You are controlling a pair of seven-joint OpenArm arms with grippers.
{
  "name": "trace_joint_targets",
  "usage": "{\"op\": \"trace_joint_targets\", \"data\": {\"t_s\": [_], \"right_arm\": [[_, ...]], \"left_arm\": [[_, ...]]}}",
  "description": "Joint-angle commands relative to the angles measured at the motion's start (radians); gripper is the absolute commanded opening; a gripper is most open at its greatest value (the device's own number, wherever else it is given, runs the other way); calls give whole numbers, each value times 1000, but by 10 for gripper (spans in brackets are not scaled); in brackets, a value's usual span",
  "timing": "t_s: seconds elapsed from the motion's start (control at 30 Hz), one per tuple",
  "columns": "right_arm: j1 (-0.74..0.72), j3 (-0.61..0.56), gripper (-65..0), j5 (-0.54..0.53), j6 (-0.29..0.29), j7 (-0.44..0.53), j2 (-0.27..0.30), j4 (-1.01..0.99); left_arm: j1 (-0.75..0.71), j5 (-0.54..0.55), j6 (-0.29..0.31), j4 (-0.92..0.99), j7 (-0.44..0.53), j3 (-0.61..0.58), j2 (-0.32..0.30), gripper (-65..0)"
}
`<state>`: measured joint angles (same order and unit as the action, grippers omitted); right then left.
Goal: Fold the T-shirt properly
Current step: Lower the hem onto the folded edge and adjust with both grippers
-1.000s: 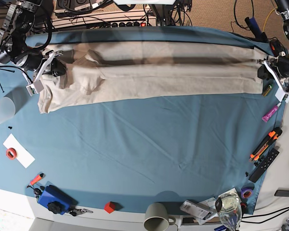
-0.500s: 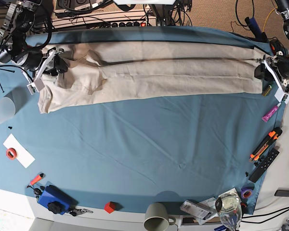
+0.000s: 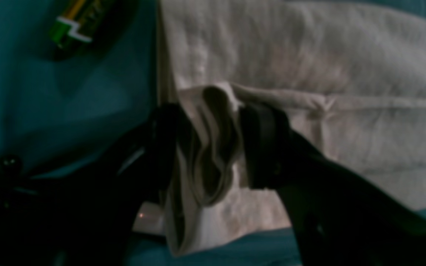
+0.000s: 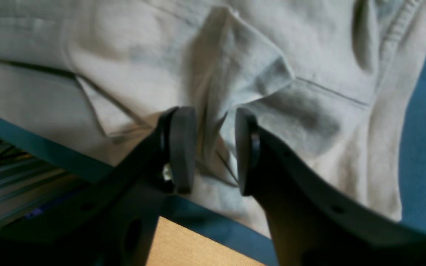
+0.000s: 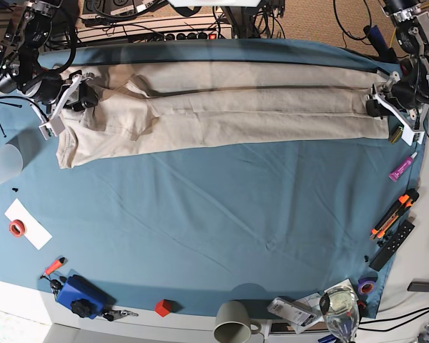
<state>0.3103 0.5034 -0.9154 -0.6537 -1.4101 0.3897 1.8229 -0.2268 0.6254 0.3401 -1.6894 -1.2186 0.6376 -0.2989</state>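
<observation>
We see the large plain beige cotton T-shirt (image 5: 222, 107) folded into a long narrow band lying along the far edge of the tabletop (image 5: 214, 229), which is covered by a blue-teal cloth. Its long axis runs from one side edge to the other. In the base view, the collar and sleeve end points toward the left side, the straight hem end toward the right. Long creases run lengthwise through the fabric, and the collar end is rumpled and widens toward the near edge. The ribbed collar shows in the right wrist view.

Our right claw (image 4: 209, 147) stands parted over the bunched sleeve fabric, with a fold rising between its pads. Our left claw (image 3: 205, 147) stands part open at the hem corner, loose layers of cloth hanging between its fingers. A green and gold battery (image 3: 81, 20) lies just beside the hem.
</observation>
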Motion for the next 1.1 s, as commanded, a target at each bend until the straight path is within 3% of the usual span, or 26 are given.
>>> {"op": "trace_joint_targets", "data": {"t_s": [0.0,0.27,0.4,0.5,0.63,1.07], "right_arm": [[-5,9,-462,-15,0,14,18,17],[-6,9,-463,-15,0,14,18,17],[-6,9,-463,-15,1,14,18,17],[-6,9,-463,-15,0,14,18,17],[-6,9,-463,-15,0,14,18,17],[-6,9,-463,-15,0,14,18,17]], "left_arm": [[-9,-21,-8,27,-52,-5,6,-351],[-50,79,-2,41,-89,-6,24,-361],[-62,87,2,41,-102,-6,24,-514],[-61,117,51,41,-113,-6,24,-649],[-59,192,80,28,-111,-6,19,-650],[-56,131,80,-241,-37,-6,-19,-650]]}}
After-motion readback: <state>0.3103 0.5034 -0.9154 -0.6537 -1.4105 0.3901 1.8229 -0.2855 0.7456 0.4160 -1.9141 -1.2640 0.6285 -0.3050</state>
